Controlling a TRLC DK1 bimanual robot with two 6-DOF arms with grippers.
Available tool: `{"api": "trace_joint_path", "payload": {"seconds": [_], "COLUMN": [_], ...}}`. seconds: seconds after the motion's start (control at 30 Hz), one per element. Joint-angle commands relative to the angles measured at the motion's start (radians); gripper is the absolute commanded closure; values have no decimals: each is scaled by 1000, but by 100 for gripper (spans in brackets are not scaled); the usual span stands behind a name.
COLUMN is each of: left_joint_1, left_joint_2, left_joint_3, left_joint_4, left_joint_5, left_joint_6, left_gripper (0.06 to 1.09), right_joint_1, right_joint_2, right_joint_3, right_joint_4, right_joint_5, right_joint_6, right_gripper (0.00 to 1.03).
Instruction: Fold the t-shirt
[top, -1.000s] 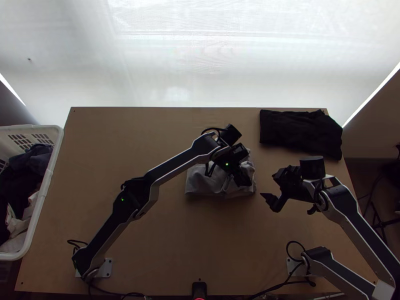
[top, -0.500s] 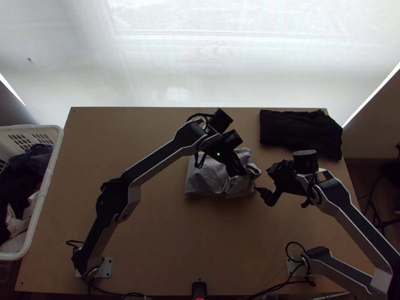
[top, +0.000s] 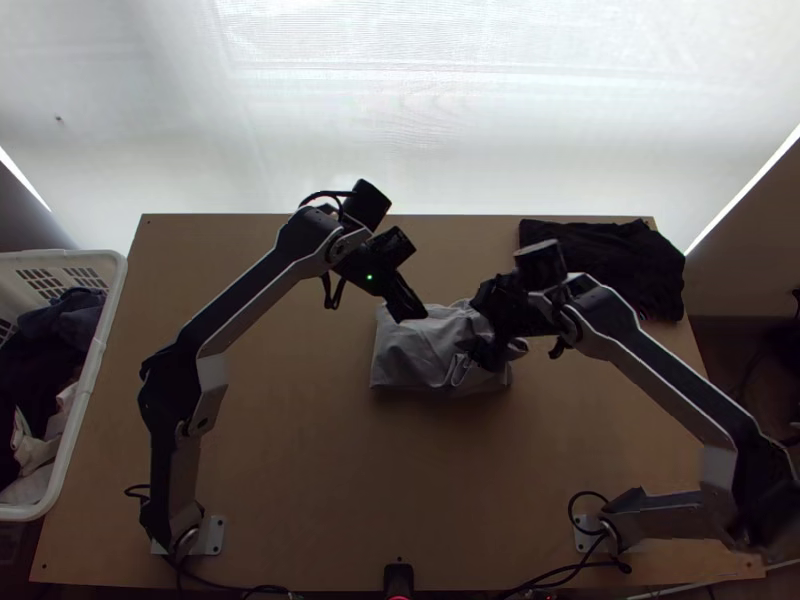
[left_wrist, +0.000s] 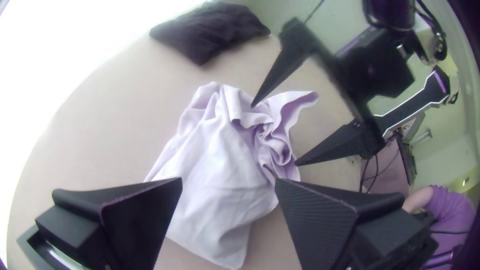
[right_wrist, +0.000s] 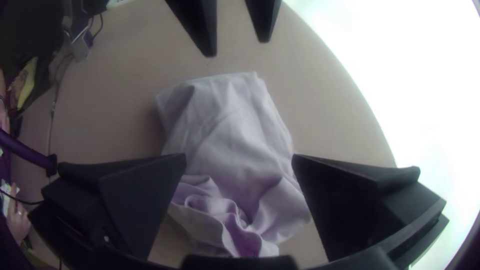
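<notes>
The t-shirt (top: 415, 358) is bunched at its right; over it, the left gripper (top: 411, 315) and right gripper (top: 472, 334) are spread wide.

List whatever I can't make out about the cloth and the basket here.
- Top view: the bunched end of the t-shirt, partly covered by the right gripper.
- Right wrist view: which part of the shirt that end is; crumpled folds hide it.
- Top view: a corner of the black cloth, behind the right arm.
- Top view: the basket's far side, cut off by the left edge.
</notes>
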Motion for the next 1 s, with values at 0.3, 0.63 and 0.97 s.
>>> {"api": "trace_joint_path", "payload": {"seconds": [0.3,0.63,0.97], "left_joint_1": [90,121,126], "left_joint_2": [-54,-43,-32], "left_joint_3": [-17,41,59], "left_joint_4": [-33,-54,-80], "left_joint_5": [-21,-21,-21], "left_joint_6": [17,21,35], "left_gripper": [18,18,18], "right_joint_1": [-139,-205,-103], "right_joint_2": [489,424,168], "right_joint_3": [332,297,312], "right_joint_4": [-78,-41,-277], "right_joint_5": [-176,263,80], "right_joint_6": [234,212,208], "right_gripper": [5,5,5]}}
